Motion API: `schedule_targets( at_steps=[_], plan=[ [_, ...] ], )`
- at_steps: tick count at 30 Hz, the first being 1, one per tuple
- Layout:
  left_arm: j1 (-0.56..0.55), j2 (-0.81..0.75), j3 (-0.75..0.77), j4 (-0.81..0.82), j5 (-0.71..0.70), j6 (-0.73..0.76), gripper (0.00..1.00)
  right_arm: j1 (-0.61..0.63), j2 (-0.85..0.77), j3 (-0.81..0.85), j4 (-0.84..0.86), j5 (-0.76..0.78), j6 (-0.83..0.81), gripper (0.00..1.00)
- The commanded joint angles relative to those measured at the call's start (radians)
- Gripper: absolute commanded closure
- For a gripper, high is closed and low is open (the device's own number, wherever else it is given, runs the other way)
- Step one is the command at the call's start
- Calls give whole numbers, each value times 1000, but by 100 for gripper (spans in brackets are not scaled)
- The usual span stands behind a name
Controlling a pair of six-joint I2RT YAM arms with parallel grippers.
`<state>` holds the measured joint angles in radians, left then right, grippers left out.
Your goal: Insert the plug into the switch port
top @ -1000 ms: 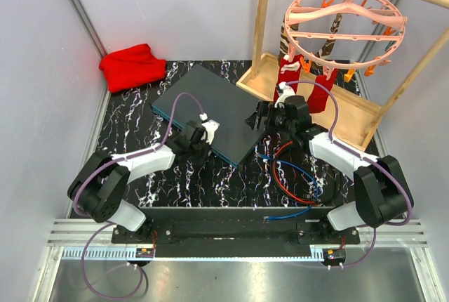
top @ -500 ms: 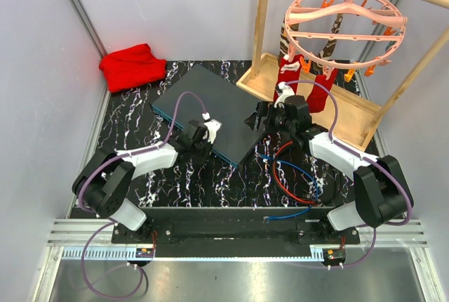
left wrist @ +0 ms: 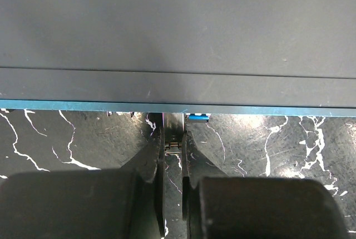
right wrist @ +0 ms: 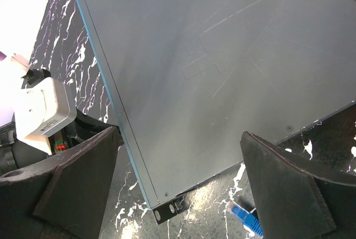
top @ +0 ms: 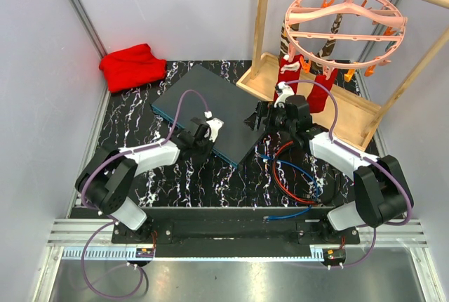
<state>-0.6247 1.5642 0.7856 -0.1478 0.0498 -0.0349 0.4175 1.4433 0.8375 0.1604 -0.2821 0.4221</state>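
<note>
Left wrist view: the left gripper has its fingers closed almost together at the teal front edge of the switch. The right gripper hangs wide open over the switch's near right corner, with a blue plug on the table just beside it

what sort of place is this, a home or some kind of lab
Most likely a robot lab test cell: two arms bolted at the table edge, plain panel walls around it, and staged props, a switch and pink clip hanger.
</note>
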Motion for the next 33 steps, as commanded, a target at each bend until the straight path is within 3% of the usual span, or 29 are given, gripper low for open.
schedule_targets(
  at_steps=[1, 4, 18, 21, 25, 28, 33],
  plan=[
    [-15, 3, 53, 145, 59, -7, 100, -8, -3, 8, 53, -25, -23, 0],
    [-15, -9, 40, 174, 50, -13, 96, -8, -6, 6, 53, -26, -26, 0],
    [-15, -111, -45, 151, 24, -66, 62, -8, -12, 2, 53, -32, -28, 0],
    [-15, -150, -72, 123, 19, -86, 54, -8, -12, 0, 53, -35, -25, 1],
    [-15, -223, -127, 99, 2, -134, 33, -8, -15, 0, 53, -34, -26, 0],
    [-15, -279, -167, 80, -40, -203, 28, -8, -12, 0, 53, -29, -26, 0],
    [-15, -352, -220, 21, -281, -430, 24, -8, -15, -3, 50, -26, -26, 0]
  ],
)
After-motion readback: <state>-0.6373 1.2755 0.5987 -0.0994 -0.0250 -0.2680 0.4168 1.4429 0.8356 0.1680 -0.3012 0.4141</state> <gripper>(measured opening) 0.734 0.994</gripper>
